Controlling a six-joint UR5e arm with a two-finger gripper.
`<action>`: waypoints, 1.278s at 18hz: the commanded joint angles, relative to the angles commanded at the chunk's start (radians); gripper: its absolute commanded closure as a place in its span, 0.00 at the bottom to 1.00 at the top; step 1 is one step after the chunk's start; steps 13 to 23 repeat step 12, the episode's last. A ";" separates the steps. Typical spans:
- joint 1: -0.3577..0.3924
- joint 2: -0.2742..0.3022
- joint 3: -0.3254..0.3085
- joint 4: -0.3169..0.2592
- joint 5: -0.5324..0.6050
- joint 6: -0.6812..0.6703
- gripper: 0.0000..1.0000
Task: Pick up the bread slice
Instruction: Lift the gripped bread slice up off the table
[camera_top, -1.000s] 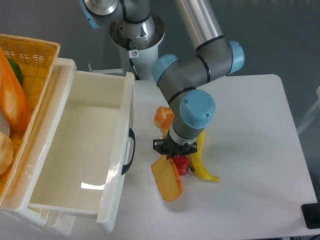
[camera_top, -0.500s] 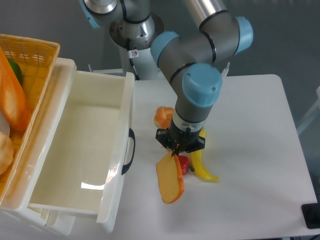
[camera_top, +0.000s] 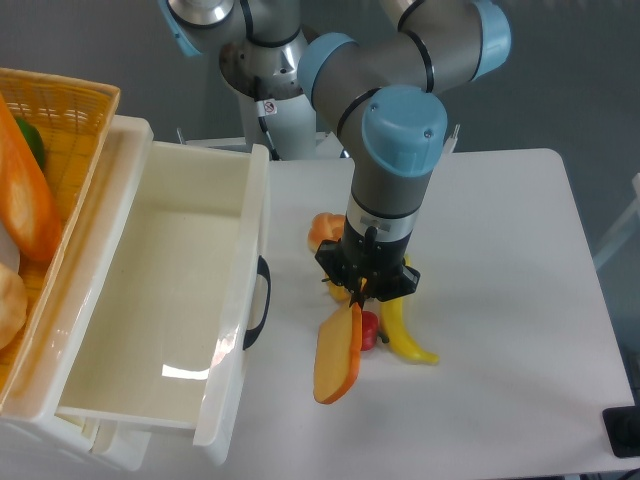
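Note:
The bread slice (camera_top: 338, 356) is an orange-yellow wedge with a darker crust edge. It hangs from my gripper (camera_top: 358, 297), which is shut on its top end. The slice is lifted off the white table (camera_top: 500, 300), just right of the open drawer's handle (camera_top: 262, 300). My arm stands over the small pile of toy food.
A yellow banana (camera_top: 402, 330), a small red item (camera_top: 369, 330) and an orange bun (camera_top: 324, 232) lie under and beside the gripper. A white open drawer (camera_top: 170, 300) is on the left. A yellow basket (camera_top: 60, 110) with food sits at the far left.
My arm has risen and straightened. The bread slice has lifted with the gripper and turned a little.

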 joint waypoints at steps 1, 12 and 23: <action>0.000 0.000 0.000 0.000 0.000 0.002 1.00; 0.002 0.020 -0.032 0.003 0.038 0.061 1.00; 0.002 0.020 -0.032 0.003 0.038 0.061 1.00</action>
